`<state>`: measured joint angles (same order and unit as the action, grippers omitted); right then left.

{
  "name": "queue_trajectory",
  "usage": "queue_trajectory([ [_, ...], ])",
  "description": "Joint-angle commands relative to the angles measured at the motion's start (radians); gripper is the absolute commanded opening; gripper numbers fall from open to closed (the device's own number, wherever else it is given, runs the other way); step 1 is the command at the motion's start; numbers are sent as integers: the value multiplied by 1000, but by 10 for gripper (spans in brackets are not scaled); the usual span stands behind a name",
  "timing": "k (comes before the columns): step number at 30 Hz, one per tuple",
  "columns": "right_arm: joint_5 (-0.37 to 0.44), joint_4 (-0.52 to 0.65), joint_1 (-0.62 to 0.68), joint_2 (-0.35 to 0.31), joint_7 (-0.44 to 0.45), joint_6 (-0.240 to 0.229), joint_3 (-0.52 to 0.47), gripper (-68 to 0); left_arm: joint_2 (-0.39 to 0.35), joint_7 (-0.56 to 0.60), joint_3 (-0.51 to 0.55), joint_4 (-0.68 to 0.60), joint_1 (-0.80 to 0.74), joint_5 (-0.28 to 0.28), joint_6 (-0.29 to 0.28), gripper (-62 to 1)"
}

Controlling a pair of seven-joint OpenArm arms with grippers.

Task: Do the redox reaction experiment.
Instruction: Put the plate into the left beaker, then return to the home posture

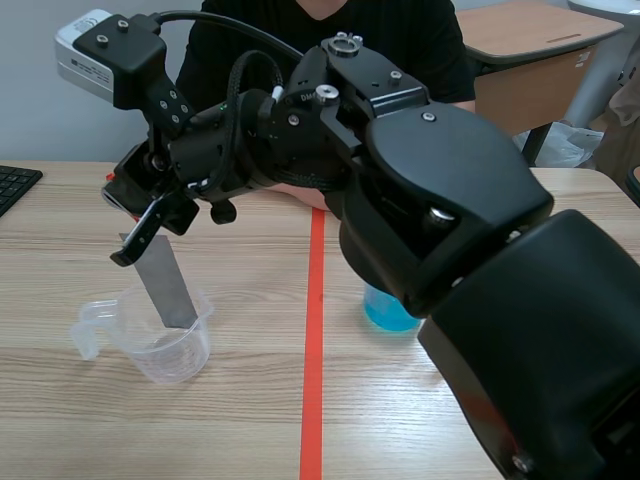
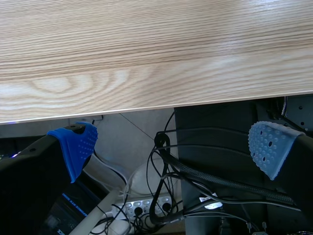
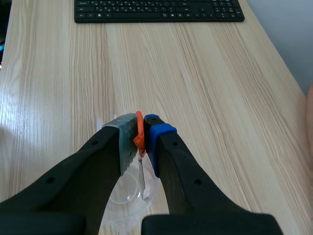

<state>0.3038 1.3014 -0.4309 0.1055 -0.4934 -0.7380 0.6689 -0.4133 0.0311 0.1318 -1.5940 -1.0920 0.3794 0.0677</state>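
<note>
My right arm reaches across from the right, and its gripper (image 1: 150,212) is shut on the top of a flat grey metal strip (image 1: 167,287). The strip hangs tilted, its lower end inside a clear plastic measuring cup (image 1: 165,345) on the left of the table. In the right wrist view the pads of the gripper (image 3: 141,131) pinch an orange end piece (image 3: 139,133), with the strip (image 3: 142,172) edge-on over the cup (image 3: 128,193). A cup of blue liquid (image 1: 388,312) stands half hidden behind the right arm. My left gripper (image 2: 171,147) is open with nothing between its fingers, off the table's front edge.
A black keyboard (image 1: 14,186) lies at the far left edge, beyond the cup in the right wrist view (image 3: 159,10). A person in black (image 1: 330,35) sits across the table. A red tape line (image 1: 312,360) runs down the middle. Cables and a power strip (image 2: 146,208) lie under the table.
</note>
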Motion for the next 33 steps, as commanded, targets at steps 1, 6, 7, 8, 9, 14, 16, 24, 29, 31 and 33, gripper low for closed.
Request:
queue_trajectory([
  [1,13,13,-12,9,1,-8,0,-599,0,10,5,-6,-10,-1,-2,14],
  [6,13,13,-12,9,-35,-8,0,-530,0,9,4,-6,-8,-1,-2,14],
  [7,14,13,-12,9,-39,-8,0,-513,0,9,4,-6,-8,-1,-2,14],
  [8,14,13,-12,10,-41,-8,0,-490,0,8,4,-6,-8,-1,-2,14],
  [9,14,13,-12,12,-44,-8,0,-461,0,5,4,-6,-8,-1,-2,14],
  [14,14,13,-12,39,-73,-8,0,-313,0,2,4,-6,-8,-1,-2,14],
  [16,17,13,-12,48,-91,-8,14,-279,0,2,4,-6,-8,-1,-2,14],
  [24,40,13,6,50,-111,-8,141,-155,0,2,4,-6,-8,-1,-2,14],
  [29,43,13,53,50,-109,-8,184,-99,0,2,4,-6,-8,-1,-2,14],
  [31,44,13,68,50,-106,-8,190,-62,0,2,4,-6,-8,-1,-2,14],
  [33,44,14,82,50,-97,-8,190,-13,0,2,4,-6,-8,-1,-2,14],
])
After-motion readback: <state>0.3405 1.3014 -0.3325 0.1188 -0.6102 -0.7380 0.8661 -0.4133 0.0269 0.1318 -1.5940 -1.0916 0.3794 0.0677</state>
